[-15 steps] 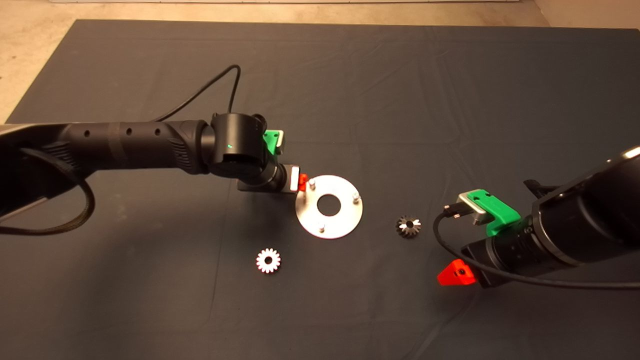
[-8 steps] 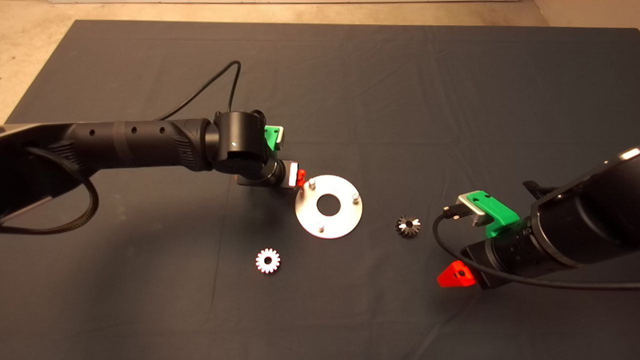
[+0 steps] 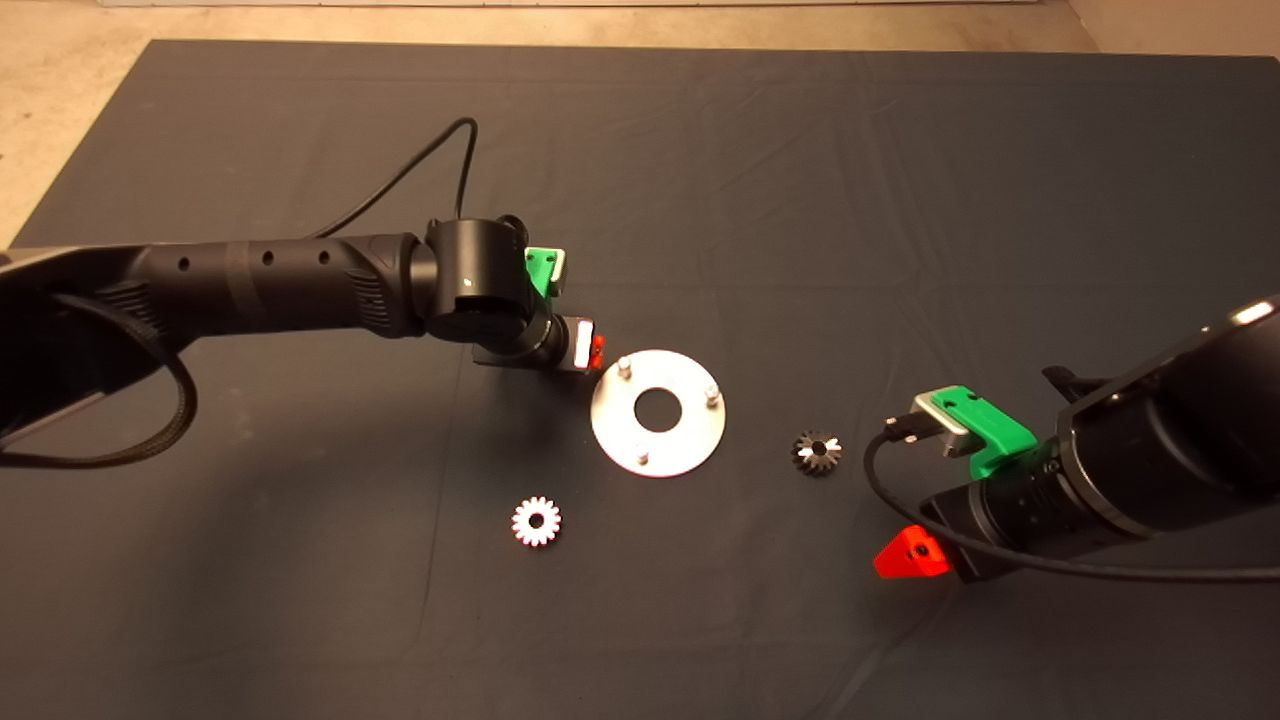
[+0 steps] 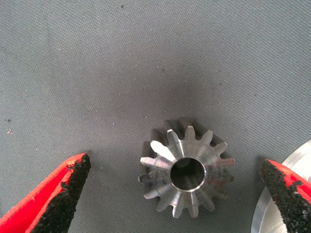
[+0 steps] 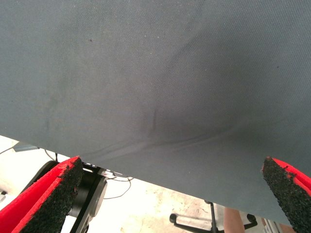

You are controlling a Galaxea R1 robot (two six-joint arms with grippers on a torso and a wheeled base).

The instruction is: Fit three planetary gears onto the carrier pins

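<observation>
The round silver plate point(image 3: 690, 440) lies mid-mat with three carrier pins point(image 3: 624, 368) standing on it, all bare. My left gripper point(image 3: 595, 351) hovers just off the plate's far left edge. In the left wrist view it is open point(image 4: 170, 194), its fingers point(image 4: 53, 194) straddling one planetary gear point(image 4: 187, 174) that lies flat on the mat beside the plate's rim point(image 4: 265, 221). A second gear point(image 3: 537, 521) lies near the plate's front left, and a third, darker gear point(image 3: 817, 452) to its right. My right gripper point(image 3: 908, 555) is open and empty at the right point(image 5: 170, 194).
The dark mat point(image 3: 700, 180) has wrinkles on its right side. The right wrist view looks past the mat's edge point(image 5: 146, 177) at the floor, with a chair base point(image 5: 214, 218) and what may be a person's leg point(image 5: 233, 222).
My left gripper has drawn back slightly from the plate's far left pin, toward the far left. The right arm has barely moved. The gears and the plate have not moved.
</observation>
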